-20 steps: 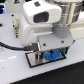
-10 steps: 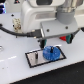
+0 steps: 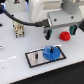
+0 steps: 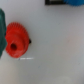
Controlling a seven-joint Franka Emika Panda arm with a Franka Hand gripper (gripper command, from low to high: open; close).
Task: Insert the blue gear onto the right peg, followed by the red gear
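Now we lift our hand (image 3: 60, 31), jaws apart and empty, off the blue gear (image 3: 50, 52) seated on the right peg toward the red gear (image 3: 64, 35).

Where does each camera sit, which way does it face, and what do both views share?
Exterior view: off the arm, above the white table, looking down at the round bright-blue plastic gear on the black-framed grey plate; the white arm and gripper show.
Wrist view: on the wrist, facing the table; only a dark edge, possibly the gripper's.
Shared: the small bright-red plastic gear.
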